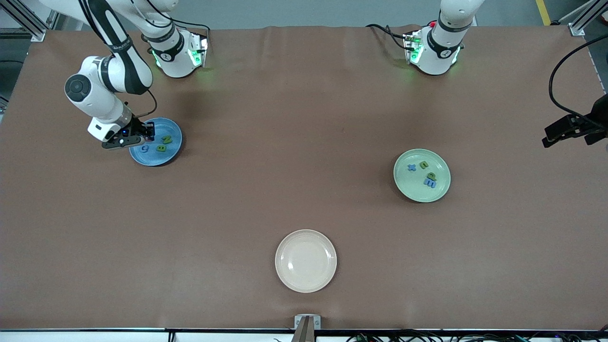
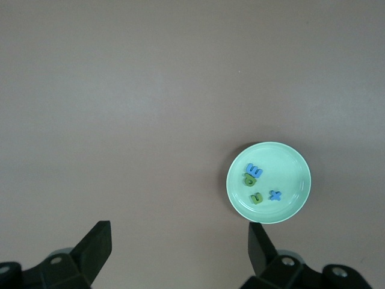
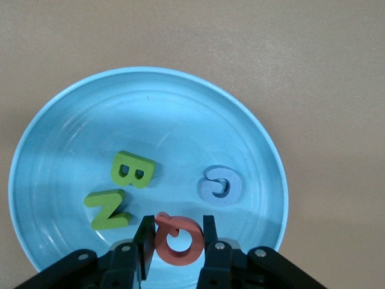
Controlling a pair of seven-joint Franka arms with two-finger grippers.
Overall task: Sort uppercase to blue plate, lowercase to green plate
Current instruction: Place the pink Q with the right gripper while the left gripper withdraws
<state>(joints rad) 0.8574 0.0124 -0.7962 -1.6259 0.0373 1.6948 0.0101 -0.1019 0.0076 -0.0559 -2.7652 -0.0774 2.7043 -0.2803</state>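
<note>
My right gripper [image 1: 148, 134] is low over the blue plate [image 1: 176, 142] at the right arm's end of the table. In the right wrist view it [image 3: 175, 232] is shut on the pinkish-red Q [image 3: 177, 241], just above the plate [image 3: 150, 114]. Green N [image 3: 108, 208], green B [image 3: 133, 170] and blue G [image 3: 220, 184] lie in that plate. The green plate [image 1: 444, 190] holds blue x [image 1: 412, 167], green u-like letter [image 1: 423, 165], green p [image 1: 431, 175] and blue m-like letter [image 1: 430, 183]. My left gripper [image 1: 567, 130] waits open and empty, high over the table's edge; the green plate [image 2: 289, 162] shows below it [image 2: 180, 232].
A cream plate [image 1: 306, 261] with nothing in it sits nearest the front camera, midway along the table. The brown cloth covers the table between the three plates.
</note>
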